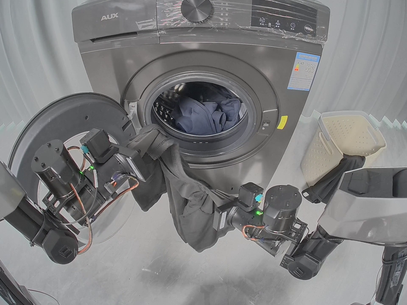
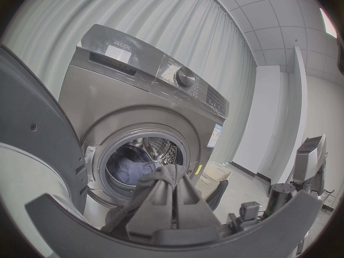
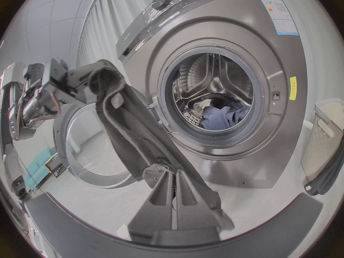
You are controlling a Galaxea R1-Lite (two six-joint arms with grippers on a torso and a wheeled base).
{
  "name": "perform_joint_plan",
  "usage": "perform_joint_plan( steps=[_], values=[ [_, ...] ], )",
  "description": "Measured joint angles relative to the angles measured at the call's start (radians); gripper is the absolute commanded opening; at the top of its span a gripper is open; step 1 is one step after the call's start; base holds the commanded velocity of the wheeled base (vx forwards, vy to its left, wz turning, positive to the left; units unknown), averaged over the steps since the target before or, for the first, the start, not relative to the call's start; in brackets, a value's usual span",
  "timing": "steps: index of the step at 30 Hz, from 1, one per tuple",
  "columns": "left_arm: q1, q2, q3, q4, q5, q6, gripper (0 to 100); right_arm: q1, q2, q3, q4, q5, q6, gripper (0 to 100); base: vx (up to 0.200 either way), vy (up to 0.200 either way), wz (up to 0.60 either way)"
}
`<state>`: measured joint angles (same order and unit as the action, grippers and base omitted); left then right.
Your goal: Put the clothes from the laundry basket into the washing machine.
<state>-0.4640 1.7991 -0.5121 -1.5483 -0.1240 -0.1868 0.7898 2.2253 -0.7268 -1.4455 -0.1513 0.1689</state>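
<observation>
Before the open washing machine (image 1: 127, 60), left hand (image 2: 174, 178) and right hand (image 3: 175, 174) — each clamped shut on one dark garment (image 1: 186, 198) sagging just below the drum mouth (image 1: 252, 116) — should part ways, the right letting go and the left feeding the upper end in first.

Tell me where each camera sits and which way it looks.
Head view: on the robot's head, looking down at the washing machine; both arms show.
Left wrist view: on the left wrist, facing the machine past the left gripper, shut on the dark garment.
Right wrist view: on the right wrist, facing the machine past the right gripper, shut on the same garment.
Both wrist views share the blue clothes.
</observation>
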Motion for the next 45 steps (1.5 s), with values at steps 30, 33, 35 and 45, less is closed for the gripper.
perform_joint_plan(
  steps=[30, 33, 35, 45],
  values=[
    [-0.066, 0.003, 0.031, 0.001, 0.02, 0.005, 0, -0.018, 0.198, -0.157, 0.002, 0.01, -0.027, 100, 0.0, 0.0, 0.0],
    [-0.066, 0.004, 0.03, 0.001, 0.023, 0.005, 0, 0.001, 0.189, -0.116, 0.001, 0.01, -0.028, 100, 0.0, 0.0, 0.0],
    [-0.065, 0.005, 0.027, 0.001, 0.029, 0.004, 0, 0.015, 0.178, -0.08, 0.002, 0.01, -0.028, 100, 0.0, 0.0, 0.0],
    [-0.062, 0.01, 0.01, 0.001, 0.044, 0.002, 0, 0.129, 0.127, 0.029, -0.003, 0.031, -0.032, 100, 0.0, 0.0, 0.0]
  ],
)
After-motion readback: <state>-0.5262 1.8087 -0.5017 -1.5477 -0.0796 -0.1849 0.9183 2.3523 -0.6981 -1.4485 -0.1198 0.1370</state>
